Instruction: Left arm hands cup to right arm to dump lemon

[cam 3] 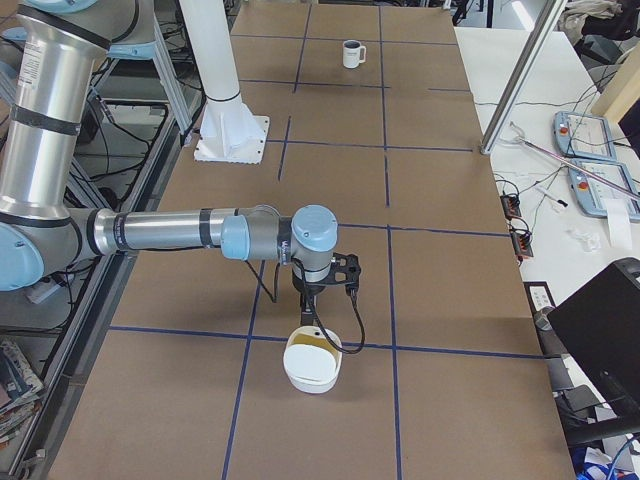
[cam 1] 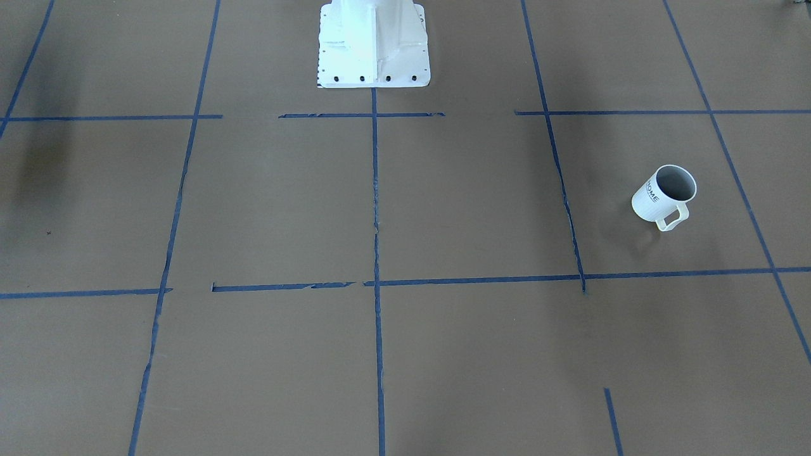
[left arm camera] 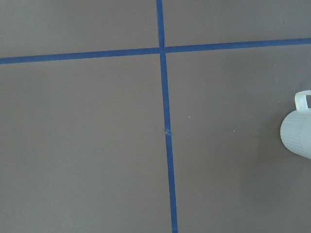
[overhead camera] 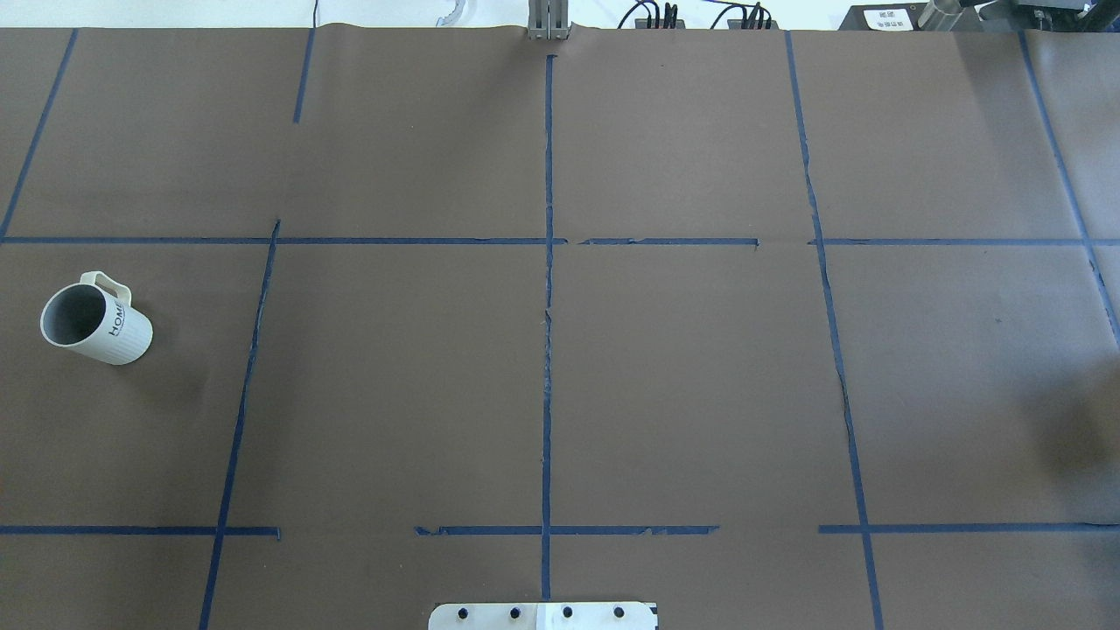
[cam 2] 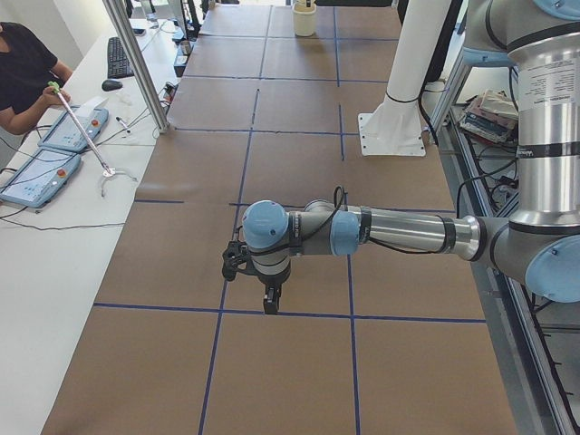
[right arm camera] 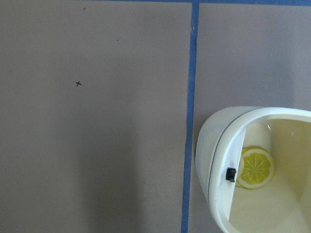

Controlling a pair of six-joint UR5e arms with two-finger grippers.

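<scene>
The cup [cam 1: 664, 197] is a white mug with a cream handle and "HOME" lettering. It stands upright on the brown table on my left side [overhead camera: 96, 325], far off in the exterior right view [cam 3: 352, 54]. Only grey shows inside it; the lemon is not visible. Its ribbed side enters the left wrist view [left arm camera: 297, 130] at the right edge. My left gripper [cam 2: 270, 304] hangs over the table, and the arm hides the cup there. My right gripper [cam 3: 308, 318] hangs just above a white bowl. I cannot tell whether either gripper is open or shut.
The white bowl [cam 3: 310, 382] holds a yellow citrus slice [right arm camera: 256, 167] and stands at the table's right end [right arm camera: 214, 145], far off in the exterior left view [cam 2: 304, 20]. Blue tape lines grid the table. The white robot base [cam 1: 374, 44] is at mid-table. An operator [cam 2: 23, 72] sits at a side bench.
</scene>
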